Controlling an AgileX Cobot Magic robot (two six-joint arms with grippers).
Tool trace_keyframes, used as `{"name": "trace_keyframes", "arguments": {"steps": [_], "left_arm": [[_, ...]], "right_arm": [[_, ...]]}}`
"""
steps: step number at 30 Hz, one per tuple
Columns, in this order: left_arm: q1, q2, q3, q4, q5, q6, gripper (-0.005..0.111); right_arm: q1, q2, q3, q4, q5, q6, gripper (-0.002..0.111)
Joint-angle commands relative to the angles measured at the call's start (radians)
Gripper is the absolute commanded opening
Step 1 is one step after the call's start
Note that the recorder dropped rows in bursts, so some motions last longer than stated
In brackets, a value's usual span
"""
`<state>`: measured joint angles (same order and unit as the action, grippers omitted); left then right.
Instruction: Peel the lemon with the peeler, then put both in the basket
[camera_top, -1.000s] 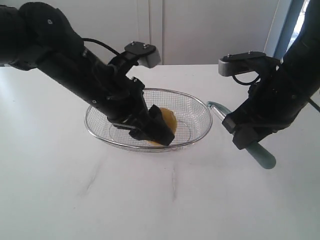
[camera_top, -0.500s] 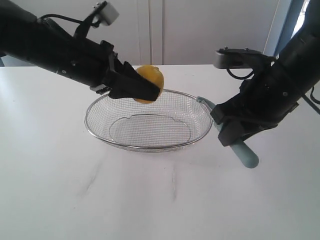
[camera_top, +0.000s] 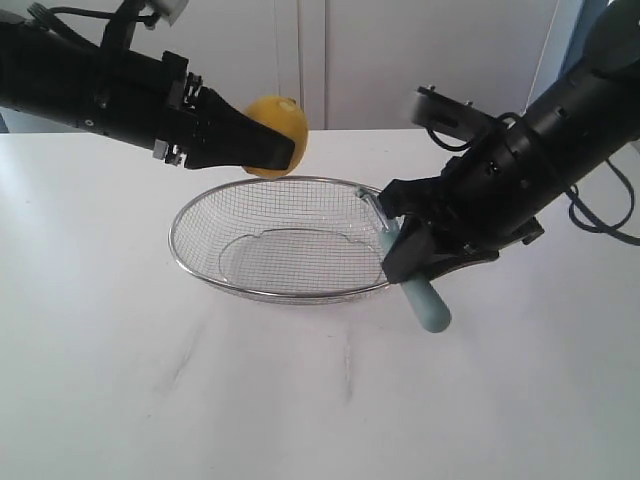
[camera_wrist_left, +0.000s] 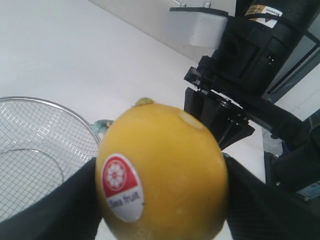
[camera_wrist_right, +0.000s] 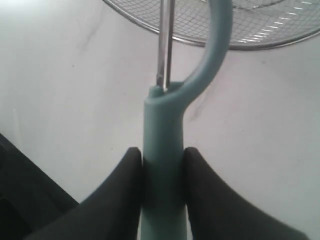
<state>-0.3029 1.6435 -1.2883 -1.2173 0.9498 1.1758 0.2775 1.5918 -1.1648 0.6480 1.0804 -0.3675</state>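
Lifting out of the basket, the left claw now grips the lemon above the far rim. The right claw, clamped on the peeler, has swung to the basket's right edge, so peeling looks next.

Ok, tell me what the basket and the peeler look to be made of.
The basket is silver wire mesh with a thicker shiny rim, so it looks like metal. The peeler has a matte pale teal handle, probably plastic; its blade is a bright reflective strip, likely steel.
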Motion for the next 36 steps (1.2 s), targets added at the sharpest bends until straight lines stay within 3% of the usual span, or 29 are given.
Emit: {"name": "trace_keyframes", "arguments": {"steps": [1,16,36], "left_arm": [[0.003,-0.014,0.002,-0.034,0.015,0.001,0.000],[0.003,-0.014,0.002,-0.023,-0.020,-0.033,0.000],[0.003,-0.014,0.002,-0.010,-0.022,-0.062,0.000]], "right_arm": [[0.007,0.012,0.002,0.087,-0.006,-0.040,0.000],[0.033,0.004,0.002,0.427,0.026,-0.160,0.000],[0.031,-0.059,0.000,0.353,-0.089,-0.095,0.000]]}}
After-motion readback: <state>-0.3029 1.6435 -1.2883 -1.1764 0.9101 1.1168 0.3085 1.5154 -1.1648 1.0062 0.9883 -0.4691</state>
